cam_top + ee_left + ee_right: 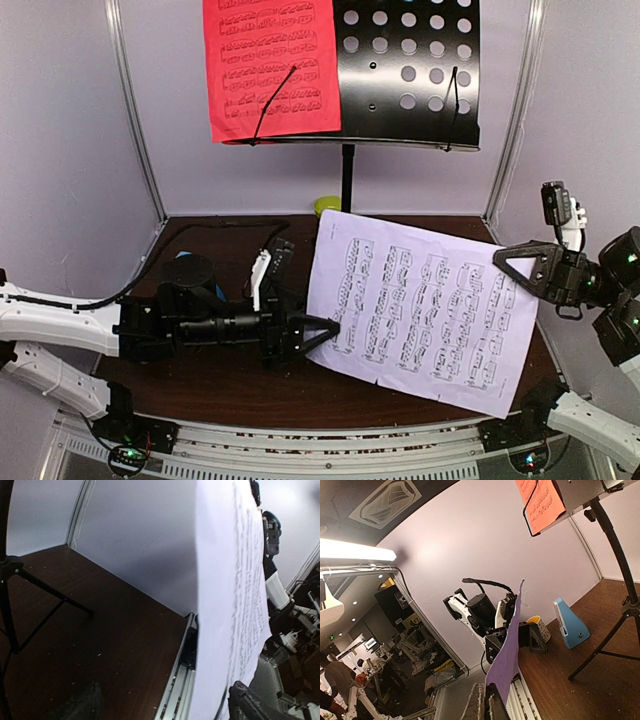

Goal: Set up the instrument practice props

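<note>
Left end effector is seen at the left edge of the white music sheet, with its jaws still open but closing. The sheet is held off the desk and spread between the two arms, its long axis running roughly left to right and sloping down towards the right. Above and behind it, away from the arm bases, the black perforated music stand is set. Its left half is already covered by the red music sheet, and its right half is left bare behind a wire retainer. That bare half is judged to be the target, so the sheet would have to be carried up and back. The right arm is judged the nearer. At the sheet's right edge the right end effector is found; in the right wrist view the paper is seen edge-on, rising from between its fingers, so it appears closed on the sheet, though the contact itself is hard to make out. The blue metronome is stood on the desk beside a mug and is mostly hidden under the left arm from above. The stand's top is cut off by the frame, and only part of its tripod legs is shown.
</note>
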Robot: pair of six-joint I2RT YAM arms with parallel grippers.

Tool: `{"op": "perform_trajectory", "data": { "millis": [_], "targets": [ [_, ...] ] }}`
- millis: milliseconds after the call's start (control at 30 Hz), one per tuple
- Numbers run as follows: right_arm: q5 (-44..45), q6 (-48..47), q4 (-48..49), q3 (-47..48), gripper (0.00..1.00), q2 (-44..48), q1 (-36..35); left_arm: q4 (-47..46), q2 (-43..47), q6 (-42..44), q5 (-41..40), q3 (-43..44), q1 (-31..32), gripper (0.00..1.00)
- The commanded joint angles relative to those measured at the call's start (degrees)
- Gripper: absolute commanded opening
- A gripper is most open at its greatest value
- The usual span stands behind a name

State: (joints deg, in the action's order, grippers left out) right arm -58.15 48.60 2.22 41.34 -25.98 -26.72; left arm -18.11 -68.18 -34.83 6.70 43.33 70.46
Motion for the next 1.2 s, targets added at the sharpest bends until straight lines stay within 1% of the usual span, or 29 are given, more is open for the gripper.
{"op": "perform_trajectory", "data": {
  "millis": [0, 33, 67, 100, 133, 167, 200, 233, 267, 367, 400, 467, 533, 600, 767, 867, 967, 1033, 1167],
  "targets": [
    [0.7, -3.5, -2.2, 1.8, 0.00, 0.6, -0.4, -7.4, -1.4, 0.9, 7.1, 5.1, -0.2, 0.65],
    [1.5, -4.3, -2.7, 1.6, 0.01, 0.8, -0.4, -8.3, -1.5, 0.7, 7.7, 5.2, -0.2, 0.50],
    [2.5, -5.0, -3.3, 1.5, 0.01, 1.0, -0.4, -8.9, -1.5, 0.5, 8.1, 5.1, -0.2, 0.27],
    [3.3, -6.0, -4.1, 1.4, 0.02, 1.1, -0.4, -9.1, -1.4, 0.2, 8.4, 4.9, -0.2, 0.14],
    [4.2, -7.0, -5.2, 1.4, 0.02, 1.4, -0.4, -8.8, -1.1, 0.1, 8.4, 4.8, -0.2, 0.07],
    [5.1, -7.9, -6.1, 1.4, 0.04, 1.5, -0.4, -7.7, -0.8, 0.2, 8.4, 4.7, -0.2, 0.01],
    [6.0, -9.2, -7.6, 1.6, 0.12, 1.5, -0.4, -6.2, -0.2, 0.3, 8.2, 4.8, -0.2, 0.00],
    [7.0, -10.9, -9.6, 2.1, 0.29, 1.5, -0.5, -3.8, 0.6, 1.0, 7.4, 4.9, -0.3, 0.00],
    [8.1, -12.7, -12.2, 2.8, 0.44, 1.4, -0.4, -1.3, 1.4, 1.9, 6.7, 5.3, -0.3, 0.00],
    [12.0, -21.1, -24.0, 6.4, 0.73, 0.5, -0.4, 12.7, 4.1, 6.5, 5.0, 7.2, -0.8, 0.00],
    [13.5, -24.2, -27.7, 7.9, 0.86, 0.0, -0.4, 17.0, 5.0, 8.2, 4.7, 8.0, -1.2, 0.00],
    [15.0, -30.1, -34.0, 10.7, 0.94, -1.3, -0.4, 24.7, 6.5, 12.0, 4.9, 9.4, -1.6, 0.00],
    [15.0, -34.9, -38.0, 12.5, 0.97, -2.8, -0.4, 32.5, 6.4, 17.0, 6.7, 12.4, -1.6, 0.00],
    [13.8, -36.6, -39.1, 13.4, 1.00, -4.5, -0.8, 38.8, 4.5, 20.6, 9.9, 16.2, -1.6, 0.00],
    [14.7, -39.6, -36.7, 14.6, 1.00, -8.2, -5.6, 47.7, -3.1, 26.6, 19.2, 25.9, -1.6, 0.00],
    [17.4, -43.1, -37.9, 16.6, 1.00, -11.3, -10.7, 50.7, -6.7, 28.9, 23.3, 30.6, -1.6, 0.00],
    [21.1, -48.0, -41.2, 18.4, 0.99, -14.8, -17.5, 52.6, -9.3, 30.7, 27.1, 33.7, -1.5, 0.00],
    [24.0, -50.7, -43.4, 19.5, 0.99, -16.8, -21.8, 54.5, -10.8, 32.2, 28.5, 36.2, -1.5, 0.00],
    [28.3, -54.9, -44.5, 20.9, 0.99, -20.5, -28.3, 60.4, -13.7, 36.5, 29.4, 41.1, -1.2, 0.00]
  ]
}}
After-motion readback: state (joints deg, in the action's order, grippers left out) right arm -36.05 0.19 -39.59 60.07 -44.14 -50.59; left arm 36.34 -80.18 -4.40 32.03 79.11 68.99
